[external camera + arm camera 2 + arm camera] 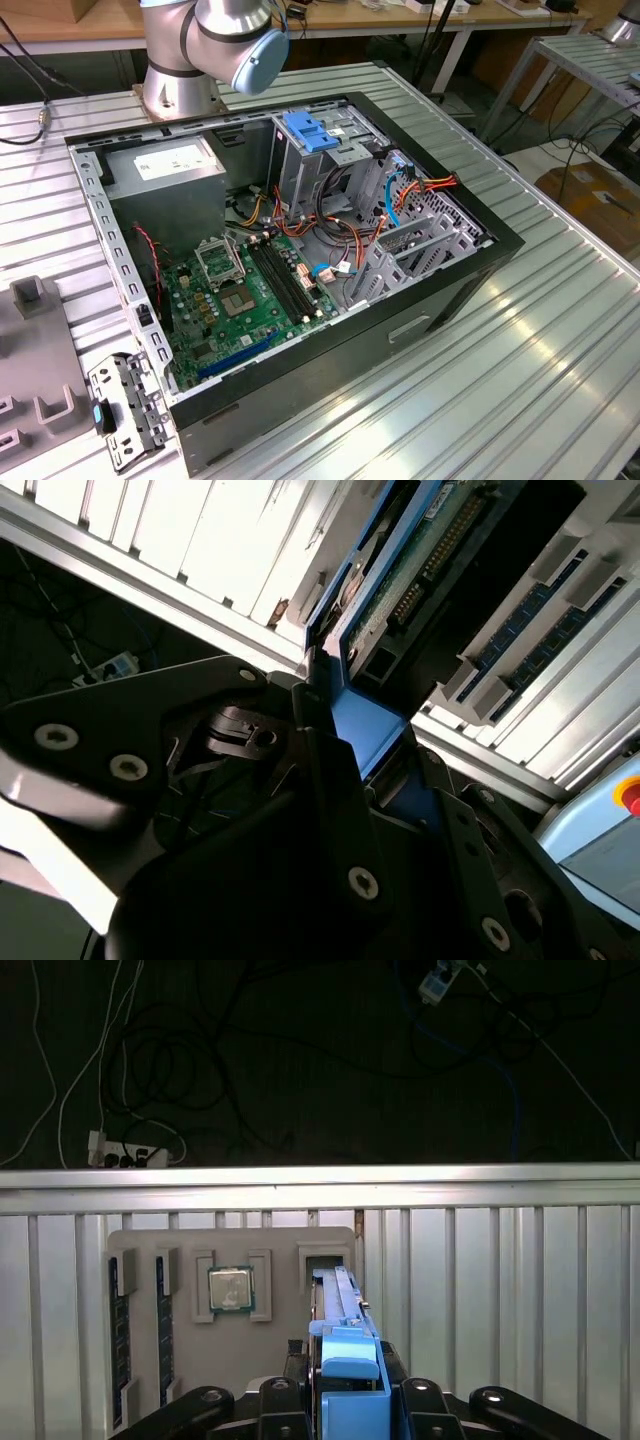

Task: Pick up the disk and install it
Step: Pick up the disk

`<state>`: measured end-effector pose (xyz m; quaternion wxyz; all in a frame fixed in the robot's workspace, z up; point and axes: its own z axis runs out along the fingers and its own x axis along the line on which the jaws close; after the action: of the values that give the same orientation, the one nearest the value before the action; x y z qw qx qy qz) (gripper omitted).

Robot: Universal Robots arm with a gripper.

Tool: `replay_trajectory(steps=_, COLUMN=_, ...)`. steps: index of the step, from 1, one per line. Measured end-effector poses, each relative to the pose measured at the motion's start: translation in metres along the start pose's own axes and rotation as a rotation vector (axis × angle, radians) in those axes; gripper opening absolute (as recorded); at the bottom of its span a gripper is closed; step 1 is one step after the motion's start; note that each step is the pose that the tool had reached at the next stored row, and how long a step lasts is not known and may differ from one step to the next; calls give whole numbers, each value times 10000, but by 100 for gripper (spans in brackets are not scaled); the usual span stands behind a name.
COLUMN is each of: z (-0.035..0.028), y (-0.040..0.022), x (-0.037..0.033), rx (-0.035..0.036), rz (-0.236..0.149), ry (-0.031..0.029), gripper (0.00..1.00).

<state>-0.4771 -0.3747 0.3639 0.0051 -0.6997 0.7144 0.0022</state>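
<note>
In both wrist views the disk [338, 1305] stands on edge, its bright blue carrier frame [365, 725] toward the camera. In the second wrist view its green circuit-board face [420, 560] shows. My gripper [340, 1365] is shut on the disk, with a black finger [291, 1358] pressed to each side of the blue frame. The disk is held up in the air above a grey parts holder [285, 1240]. In the second wrist view one dark finger [325, 750] lies along the blue frame, and my gripper [365, 755] closes around it.
The grey holder also carries a processor chip [230, 1288] and two memory sticks [119, 1330]. The exterior view has the open computer case [300, 240], its drive cage topped by a light-blue latch plate [308, 130], and the arm's base [185, 60] behind it.
</note>
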Motion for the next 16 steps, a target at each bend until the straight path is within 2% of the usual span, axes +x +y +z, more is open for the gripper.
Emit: replay_trajectory(steps=16, z=-70, y=0, x=-1, rx=-1, rz=0, ry=1, gripper=37)
